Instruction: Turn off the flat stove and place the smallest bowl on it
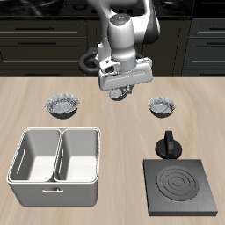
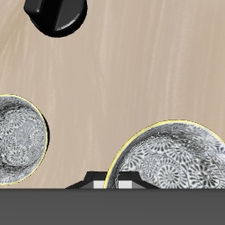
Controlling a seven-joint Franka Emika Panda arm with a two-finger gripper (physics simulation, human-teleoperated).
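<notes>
- Gripper (image 1: 121, 95) hangs in the upper middle of the exterior frame, over the back of the table (image 1: 114, 141). Its fingers are hidden under the wrist body, so I cannot tell whether it is wide or narrow. The smallest bowl is held by its rim.
- Stove (image 1: 179, 185) sits in a bottom corner of the exterior frame, at the front edge. Its rings read pale on dark with no red glow, so it is probably off already.
- Knob (image 1: 168, 145) stands just behind the plate and also shows in the wrist view (image 2: 54, 16). The gripper is well apart from it.
- Smallest bowl (image 1: 162, 106) is my pick: it is in the gripper, under the arm in the exterior frame, and looks narrower than the far bowl (image 1: 63, 105). In the wrist view it is the large-looking one at lower right.
- The smallest bowl (image 2: 171, 158) fills much of the wrist view and sits in the gripper (in the exterior view the arm covers it). It looks big partly because it is close.
- Tray (image 1: 53, 192) is at the front and plays no part.
- Next: carry the smallest bowl toward the stove. The crinkled edge may slip.
</notes>
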